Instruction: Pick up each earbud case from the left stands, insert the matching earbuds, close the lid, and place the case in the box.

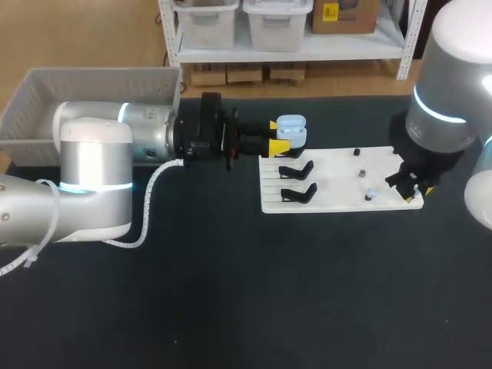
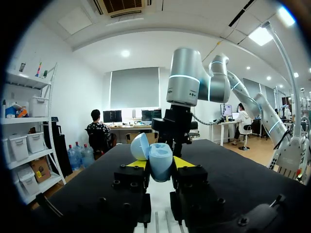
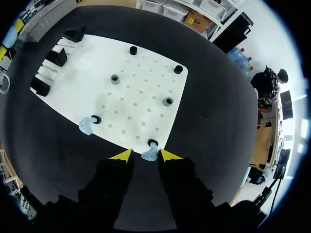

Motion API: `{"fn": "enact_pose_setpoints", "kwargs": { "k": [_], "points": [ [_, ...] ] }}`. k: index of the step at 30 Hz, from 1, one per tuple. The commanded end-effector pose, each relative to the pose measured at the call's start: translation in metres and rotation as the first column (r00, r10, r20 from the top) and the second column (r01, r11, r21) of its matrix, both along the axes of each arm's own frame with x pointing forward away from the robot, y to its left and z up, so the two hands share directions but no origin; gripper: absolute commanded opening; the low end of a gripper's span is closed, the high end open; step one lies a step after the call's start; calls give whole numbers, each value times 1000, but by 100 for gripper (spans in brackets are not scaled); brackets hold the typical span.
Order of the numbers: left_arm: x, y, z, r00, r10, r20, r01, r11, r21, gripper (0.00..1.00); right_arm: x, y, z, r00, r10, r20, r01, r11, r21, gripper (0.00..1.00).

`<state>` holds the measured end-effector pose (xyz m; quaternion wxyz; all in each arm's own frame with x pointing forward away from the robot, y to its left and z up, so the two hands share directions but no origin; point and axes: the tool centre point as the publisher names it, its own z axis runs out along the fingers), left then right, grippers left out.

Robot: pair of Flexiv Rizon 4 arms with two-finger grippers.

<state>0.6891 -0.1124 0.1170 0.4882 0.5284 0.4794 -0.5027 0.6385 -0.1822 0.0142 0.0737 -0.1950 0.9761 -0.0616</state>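
Up at the far left corner of the white board (image 1: pixel 338 196), seen from overhead, the left gripper (image 1: pixel 275 139) holds the pale blue earbud case (image 1: pixel 291 131) just beyond the black stands (image 1: pixel 296 181), while the right gripper (image 1: pixel 415 187) hangs over the board's right edge. From the left wrist, the case sits pinched between both yellow tips, its lid tipped open. From the right wrist, a blue earbud (image 3: pixel 149 154) sits at the board's edge between that gripper's spread fingers, neither visibly pressing it.

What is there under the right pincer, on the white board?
A light blue earbud sits by a black peg at the edge of the white board, below and between the tips of the open right pincer. In the head view it shows at the pincer's tips.
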Motion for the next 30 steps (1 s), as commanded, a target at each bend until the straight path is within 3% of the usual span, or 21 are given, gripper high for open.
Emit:
{"fn": "enact_pose_setpoints", "kwargs": {
  "k": [1,14,26,30],
  "points": [
    [-1,0,-1,1000,4,3,-4,1000,-2,0,1,0,-2,1000,-3,5,3,1000,-6,32],
    [-1,0,-1,1000,4,3,-4,1000,-2,0,4,-2,-4,1000,-1,16,2,999,-32,30],
    [-1,0,-1,1000,4,3,-4,1000,-2,0,5,-4,-4,999,-10,32,12,999,-45,0],
    [-1,0,-1,1000,4,3,-4,1000,-2,0,3,-4,1,999,-11,44,13,999,-47,0]
  ]
}}
